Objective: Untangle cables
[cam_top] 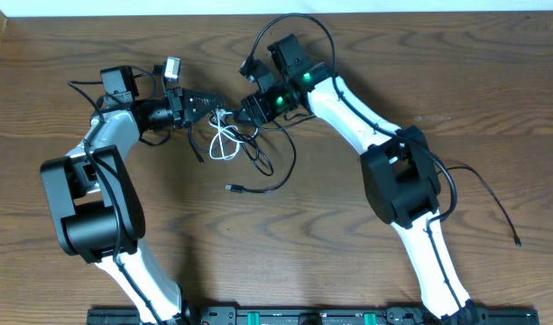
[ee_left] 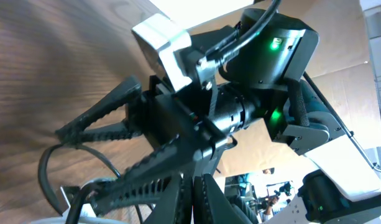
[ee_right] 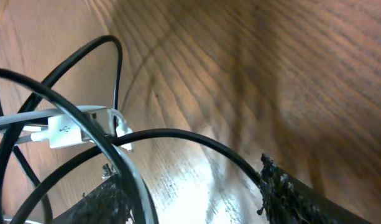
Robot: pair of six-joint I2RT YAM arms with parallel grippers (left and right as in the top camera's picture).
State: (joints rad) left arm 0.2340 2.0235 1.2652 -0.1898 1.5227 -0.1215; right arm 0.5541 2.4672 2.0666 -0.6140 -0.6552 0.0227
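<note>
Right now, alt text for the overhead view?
The left gripper, shut, and the right gripper, open, come close together over a tangle of cables on a wooden table. One white cable lies coiled among looser black loops.

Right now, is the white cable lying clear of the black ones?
No, in the right wrist view the black cables loop right across the white cable at its plug, so they are tangled together.

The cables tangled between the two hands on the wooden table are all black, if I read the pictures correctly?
Not quite: the overhead view shows one white cable among the black cables; the rest stands.
</note>
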